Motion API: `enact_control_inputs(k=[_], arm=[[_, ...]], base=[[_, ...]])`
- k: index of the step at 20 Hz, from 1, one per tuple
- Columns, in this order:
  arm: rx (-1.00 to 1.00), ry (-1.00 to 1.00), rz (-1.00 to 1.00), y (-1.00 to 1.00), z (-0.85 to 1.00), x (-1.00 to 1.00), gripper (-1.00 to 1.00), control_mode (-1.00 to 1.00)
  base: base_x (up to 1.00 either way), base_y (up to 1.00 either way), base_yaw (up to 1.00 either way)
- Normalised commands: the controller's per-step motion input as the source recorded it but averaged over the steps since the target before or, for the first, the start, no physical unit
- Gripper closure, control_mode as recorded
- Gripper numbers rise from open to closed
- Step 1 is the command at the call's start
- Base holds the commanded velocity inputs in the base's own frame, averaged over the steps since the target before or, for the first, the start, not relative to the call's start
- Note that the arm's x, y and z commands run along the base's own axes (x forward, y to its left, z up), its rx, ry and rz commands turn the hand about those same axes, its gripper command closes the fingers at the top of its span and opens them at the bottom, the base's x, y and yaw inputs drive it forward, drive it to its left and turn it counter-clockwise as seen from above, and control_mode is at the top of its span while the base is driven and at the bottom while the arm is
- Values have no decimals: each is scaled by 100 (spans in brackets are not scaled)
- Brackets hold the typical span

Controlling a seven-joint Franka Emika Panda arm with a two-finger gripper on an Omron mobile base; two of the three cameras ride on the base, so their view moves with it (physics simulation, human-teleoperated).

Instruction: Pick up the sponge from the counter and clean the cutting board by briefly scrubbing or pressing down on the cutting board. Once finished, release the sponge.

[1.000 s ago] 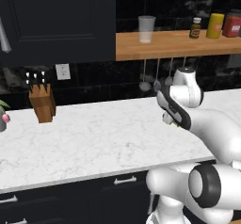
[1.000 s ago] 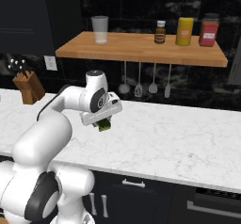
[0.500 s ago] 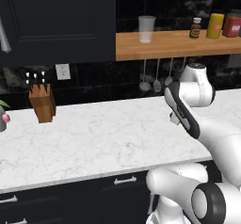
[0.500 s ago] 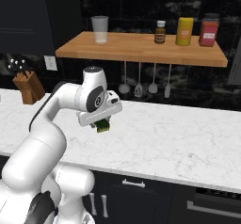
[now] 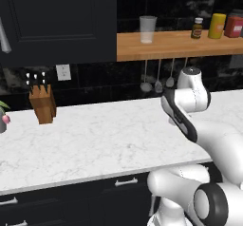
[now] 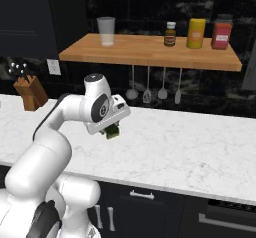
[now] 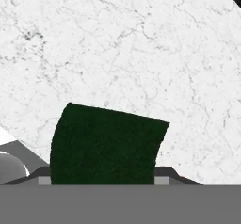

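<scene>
My gripper [image 6: 112,131] is shut on the sponge [image 6: 113,132], which hangs a short way above the white marble counter [image 6: 190,147]. In the hand view the sponge [image 7: 106,145] shows as a dark green block filling the space between the fingertips [image 7: 165,173], with bare marble [image 7: 117,44] beneath it. In the left base view my white arm's forearm covers the hand over the counter [image 5: 95,139]. The cutting board is out of view.
A wooden knife block [image 5: 42,104] [image 6: 31,93] stands at the back left of the counter. Above the back wall runs a wooden shelf [image 6: 150,52] with a glass and bottles, and utensils [image 6: 147,89] hang under it. A plant [image 5: 3,118] sits at the far left.
The arm's upper joints have shifted slightly. The sponge stays in the gripper at about the same spot above the counter.
</scene>
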Motion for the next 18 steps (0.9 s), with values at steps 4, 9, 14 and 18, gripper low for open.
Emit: enact_control_inputs(k=[4, 9, 14, 18], arm=[[0, 0, 0, 0, 0, 39, 100, -100], [0, 0, 0, -42, 0, 22, 100, -100], [0, 0, 0, 0, 0, 0, 100, 100], [0, 0, 0, 0, 0, 0, 100, 100]], base=[[0, 0, 0], [0, 0, 0], [-5, -98, 1], [-41, -100, 4]])
